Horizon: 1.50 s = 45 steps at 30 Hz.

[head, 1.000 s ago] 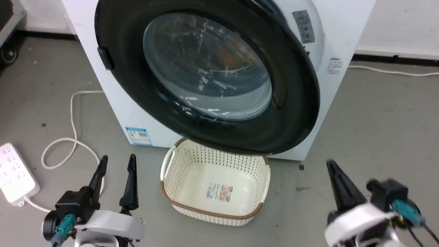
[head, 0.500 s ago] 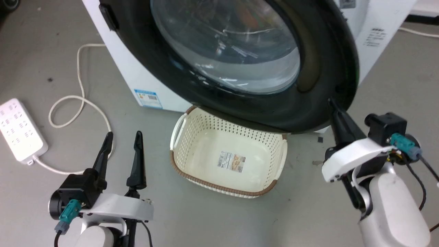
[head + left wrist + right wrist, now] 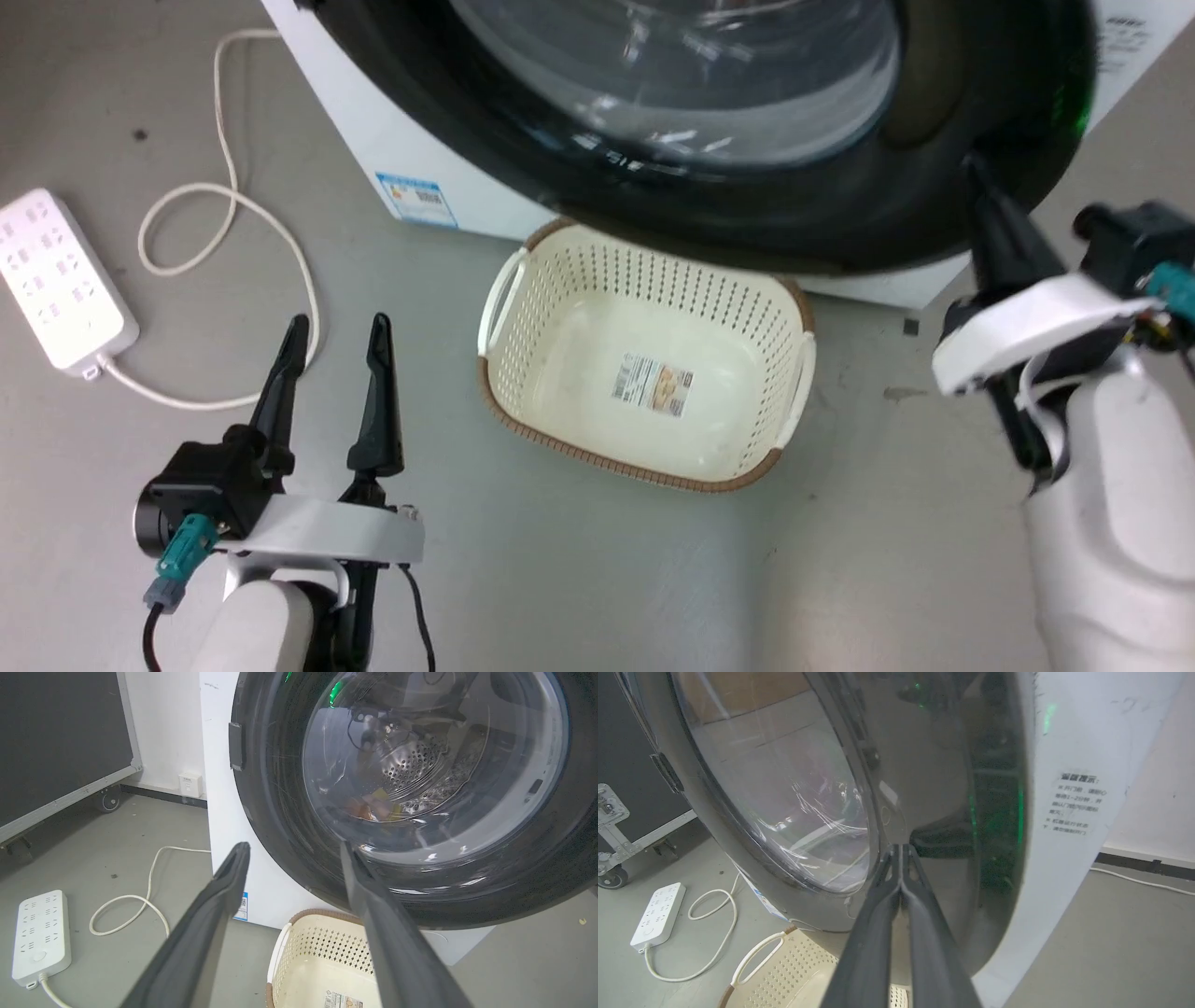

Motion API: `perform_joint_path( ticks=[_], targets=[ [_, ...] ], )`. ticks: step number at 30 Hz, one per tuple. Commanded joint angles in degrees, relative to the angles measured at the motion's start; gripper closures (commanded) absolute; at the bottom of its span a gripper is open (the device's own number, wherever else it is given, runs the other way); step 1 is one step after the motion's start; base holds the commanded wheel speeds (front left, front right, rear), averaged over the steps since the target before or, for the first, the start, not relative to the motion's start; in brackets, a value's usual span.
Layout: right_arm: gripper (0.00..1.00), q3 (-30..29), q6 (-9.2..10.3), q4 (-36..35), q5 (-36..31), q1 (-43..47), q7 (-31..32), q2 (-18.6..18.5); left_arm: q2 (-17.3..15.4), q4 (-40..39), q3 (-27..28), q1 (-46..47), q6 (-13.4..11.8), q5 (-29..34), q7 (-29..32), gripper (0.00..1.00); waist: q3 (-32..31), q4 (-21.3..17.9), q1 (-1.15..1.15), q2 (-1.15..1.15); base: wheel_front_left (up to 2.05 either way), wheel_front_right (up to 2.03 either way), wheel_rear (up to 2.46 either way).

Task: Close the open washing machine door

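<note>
The large round black-framed glass washing machine door (image 3: 747, 215) stands ajar on the white boxy washing machine (image 3: 397, 140). The right tool (image 3: 901, 851), fingers pressed together, points at its glossy frame (curved, probably slippery): tips could skid off, leaving it unlatched. Left tool (image 3: 338, 327) hangs spread.

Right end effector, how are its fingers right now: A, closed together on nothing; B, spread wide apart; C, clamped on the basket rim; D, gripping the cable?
A: in the right wrist view the right end effector has its fingers meeting at the tips with nothing between them, pointing at the door.
</note>
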<state>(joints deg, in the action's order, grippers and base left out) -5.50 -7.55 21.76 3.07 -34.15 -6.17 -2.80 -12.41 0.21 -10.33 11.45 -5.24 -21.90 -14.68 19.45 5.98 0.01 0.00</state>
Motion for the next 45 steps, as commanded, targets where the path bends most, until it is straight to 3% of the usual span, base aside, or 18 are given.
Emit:
perform_joint_path(
  ticks=[1, 19, 29, 34, 45],
  targets=[
    [1.0, -0.69, 0.06, 0.36, -0.71, -1.61, -0.13, -0.08, 0.46, -0.17, 0.21, 0.89, 0.39, 0.52, -0.31, 0.0, 1.17, 0.55, -0.01, 0.0, 0.0, 0.0, 0.0],
    [1.0, -5.68, 0.06, 5.25, -4.18, -13.96, -1.32, -2.24, 3.81, 0.14, 2.82, 3.42, 3.69, 4.07, -0.31, 0.0, 6.31, 1.47, -0.01, 0.0, 0.0, 0.0, 0.0],
    [1.0, -5.58, 0.06, 8.03, -3.92, -15.53, -3.57, -2.51, 4.47, 1.17, 4.15, 3.23, 4.75, 5.18, -0.31, 0.0, 4.87, 0.32, -0.01, 0.0, 0.0, 0.0, 0.0],
    [1.0, -3.36, 0.06, 6.92, -2.42, -10.73, -6.16, -1.61, 4.25, 2.38, 5.23, 1.81, 5.27, 5.79, -0.31, 0.0, -0.3, -1.88, -0.01, 0.0, 0.0, 0.0, 0.0],
    [1.0, -3.39, 0.06, -3.21, -0.84, 8.05, -7.2, -0.15, 2.94, 5.13, 6.81, -2.03, 6.03, 6.58, -0.31, 0.0, -12.52, -8.88, -0.01, 0.0, 0.0, 0.0, 0.0]
  ],
)
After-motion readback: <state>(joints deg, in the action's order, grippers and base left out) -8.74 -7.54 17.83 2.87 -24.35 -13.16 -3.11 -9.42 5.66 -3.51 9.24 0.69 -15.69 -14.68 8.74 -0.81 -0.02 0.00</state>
